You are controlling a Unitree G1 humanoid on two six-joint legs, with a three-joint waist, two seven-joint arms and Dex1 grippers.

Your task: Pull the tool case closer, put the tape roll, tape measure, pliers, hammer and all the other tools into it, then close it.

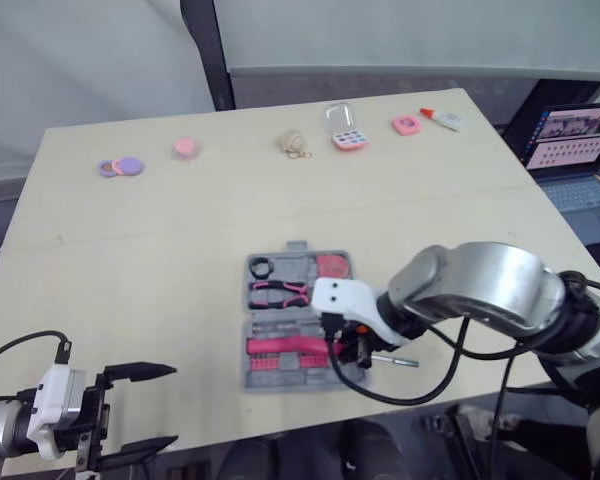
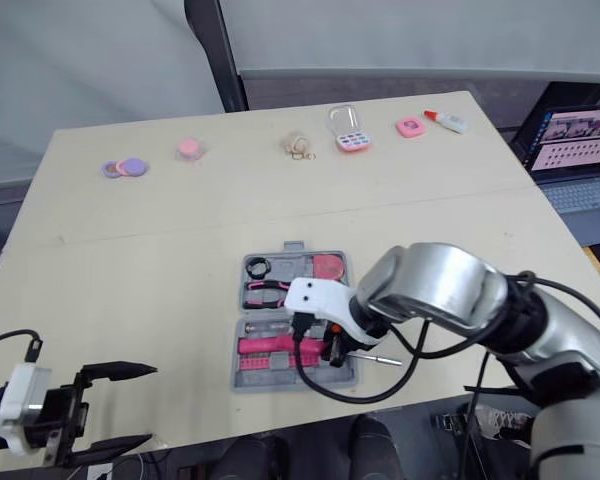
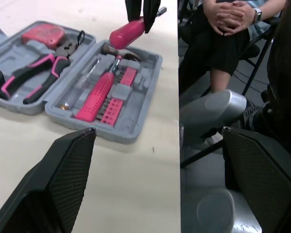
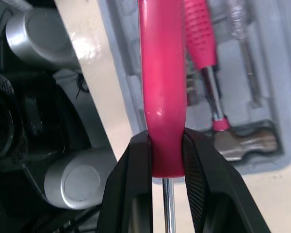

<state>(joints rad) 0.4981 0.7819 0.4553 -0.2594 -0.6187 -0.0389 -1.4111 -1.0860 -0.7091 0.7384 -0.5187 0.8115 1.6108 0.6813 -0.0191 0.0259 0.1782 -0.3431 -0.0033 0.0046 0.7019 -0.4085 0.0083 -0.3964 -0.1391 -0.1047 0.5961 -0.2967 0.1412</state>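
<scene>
Hovering off the table's (image 1: 130,250) near-left edge, the left gripper (image 1: 165,405) sits wide open, while the tool case (image 1: 255,378) lies open by the front edge, pliers (image 1: 278,292) and tape measure (image 1: 332,266) seated. Over its right end works the right gripper (image 1: 355,350). The right wrist view shows its fingers (image 4: 136,194) clamped on a pink screwdriver (image 4: 162,73), a grip the head views mask behind the wrist; next, likely, line it over a free slot and release.

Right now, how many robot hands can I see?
2. The left gripper hovers open by the table's near-left corner. The right gripper is over the tool case, fingers shut on a pink-handled screwdriver.
</scene>
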